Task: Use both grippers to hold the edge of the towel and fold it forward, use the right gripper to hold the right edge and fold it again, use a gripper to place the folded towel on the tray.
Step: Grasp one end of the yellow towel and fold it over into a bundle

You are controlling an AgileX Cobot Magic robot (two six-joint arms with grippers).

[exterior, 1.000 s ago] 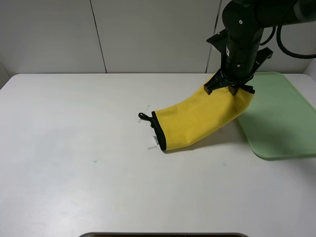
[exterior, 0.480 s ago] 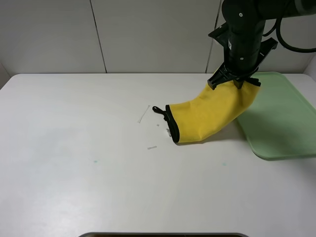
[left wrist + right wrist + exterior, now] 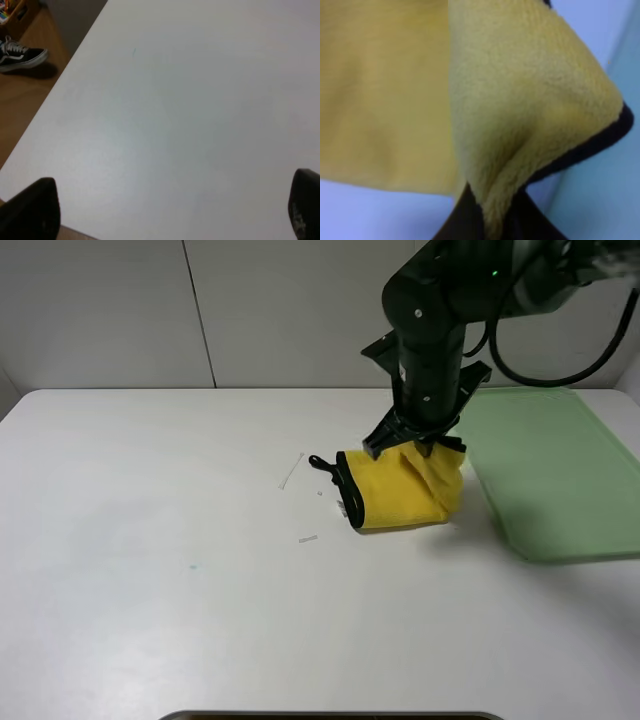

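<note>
Okay, left gripper (image 3: 172, 200): mine, jaws spread wide with nothing between them, only bare table below; it does not show in the high view.
sneaker (image 3: 20, 52): black and white, on the wooden floor (image 3: 20, 105) past the table edge, seen from my left wrist.
table (image 3: 150, 570): white, takes up most of the high view.
paper scraps (image 3: 291, 471): two thin white slivers lying on the table, left of the towel.
corner loop (image 3: 320, 463): small and black, sticks out at the towel's left end, down on the table.
edge of the towel (image 3: 350, 498): black trim curving down the left end of the cloth; my right wrist view shows trim along the pinched corner too.
towel (image 3: 400, 502): yellow, fluffy, bunched into a short folded heap. Lower part rests on the table, upper right part is lifted. It sits right of the table's middle, not on the tray.
right gripper (image 3: 413, 444): mine, clamped on the towel's upper right part; dark fingers (image 3: 465, 222) squeeze yellow cloth between them.
tray (image 3: 560, 480): pale green, low rim, nothing on it, far right on the table, just beside the towel; touching or not, cannot tell.
</note>
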